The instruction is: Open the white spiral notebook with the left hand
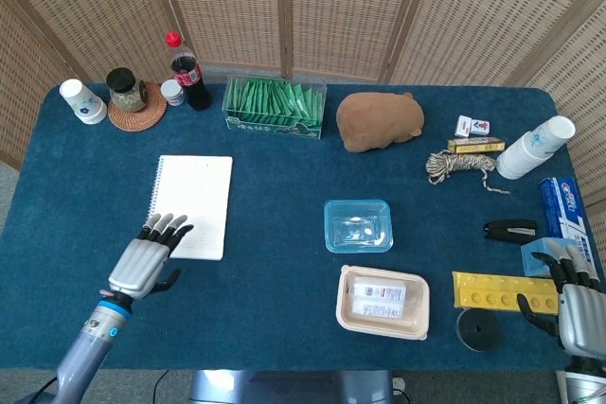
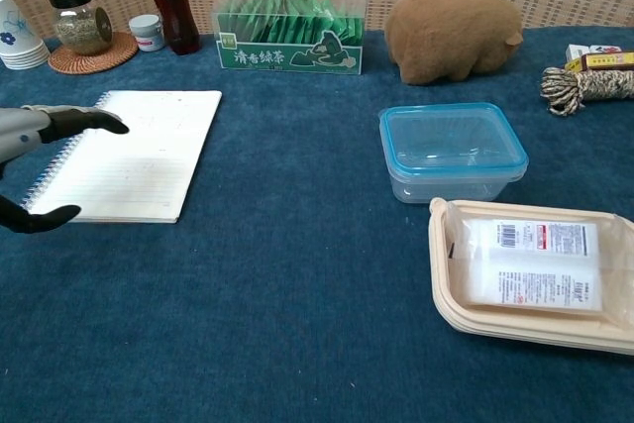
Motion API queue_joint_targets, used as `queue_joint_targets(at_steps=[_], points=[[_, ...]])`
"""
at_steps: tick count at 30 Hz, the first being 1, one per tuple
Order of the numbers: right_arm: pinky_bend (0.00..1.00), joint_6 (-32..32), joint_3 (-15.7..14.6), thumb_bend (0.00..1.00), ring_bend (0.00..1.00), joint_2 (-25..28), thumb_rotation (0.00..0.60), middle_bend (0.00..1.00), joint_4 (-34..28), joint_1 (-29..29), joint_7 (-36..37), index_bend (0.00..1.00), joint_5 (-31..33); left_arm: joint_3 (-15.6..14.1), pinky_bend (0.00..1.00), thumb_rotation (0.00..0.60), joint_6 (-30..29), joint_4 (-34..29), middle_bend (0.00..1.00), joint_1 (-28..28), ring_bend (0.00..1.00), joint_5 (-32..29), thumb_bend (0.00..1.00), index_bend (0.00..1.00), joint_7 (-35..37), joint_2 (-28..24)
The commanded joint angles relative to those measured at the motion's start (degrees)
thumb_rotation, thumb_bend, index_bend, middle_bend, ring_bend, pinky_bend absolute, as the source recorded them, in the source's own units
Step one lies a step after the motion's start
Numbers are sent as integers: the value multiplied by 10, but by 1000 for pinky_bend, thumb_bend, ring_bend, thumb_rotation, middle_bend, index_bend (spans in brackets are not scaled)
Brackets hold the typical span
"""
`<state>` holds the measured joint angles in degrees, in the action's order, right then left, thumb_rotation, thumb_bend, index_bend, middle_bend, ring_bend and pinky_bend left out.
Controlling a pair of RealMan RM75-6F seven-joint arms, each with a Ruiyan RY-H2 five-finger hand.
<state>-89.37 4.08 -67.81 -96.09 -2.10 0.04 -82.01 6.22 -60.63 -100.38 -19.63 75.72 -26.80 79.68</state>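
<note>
The white spiral notebook (image 1: 190,202) lies open at a ruled page and flat on the blue table, spiral along its left edge; it also shows in the chest view (image 2: 129,152). My left hand (image 1: 147,260) hovers over the notebook's near left corner, fingers spread, holding nothing. In the chest view this hand (image 2: 40,160) enters from the left edge, fingers above the spiral side and thumb below the near edge. My right hand (image 1: 574,305) stays at the table's near right corner, fingers apart and empty.
A clear blue-rimmed box (image 1: 358,225) and a beige tray with a packet (image 1: 383,302) sit mid-table. At the back are a green tea box (image 1: 275,107), cola bottle (image 1: 189,72), jar on a coaster (image 1: 127,92) and brown plush (image 1: 379,121). A yellow block (image 1: 492,289) lies by the right hand.
</note>
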Motion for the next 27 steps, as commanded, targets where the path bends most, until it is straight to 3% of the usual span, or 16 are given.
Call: queue_joint_targets(at_steps=[1, 9, 27], points=[[121, 3, -1, 306, 39, -1, 600, 149, 0, 0, -2, 229, 3, 10, 0, 600, 23, 20, 43, -26, 0, -31, 364, 205, -29, 29], [121, -2, 4, 305, 38, 3, 600, 150, 0, -2, -1, 228, 5, 16, 0, 600, 45, 48, 37, -59, 0, -76, 365, 199, -59, 73], [121, -14, 4, 306, 38, 9, 600, 150, 5, -15, 13, 229, 5, 7, 0, 600, 8, 100, 36, -94, 0, -128, 364, 188, -119, 143]])
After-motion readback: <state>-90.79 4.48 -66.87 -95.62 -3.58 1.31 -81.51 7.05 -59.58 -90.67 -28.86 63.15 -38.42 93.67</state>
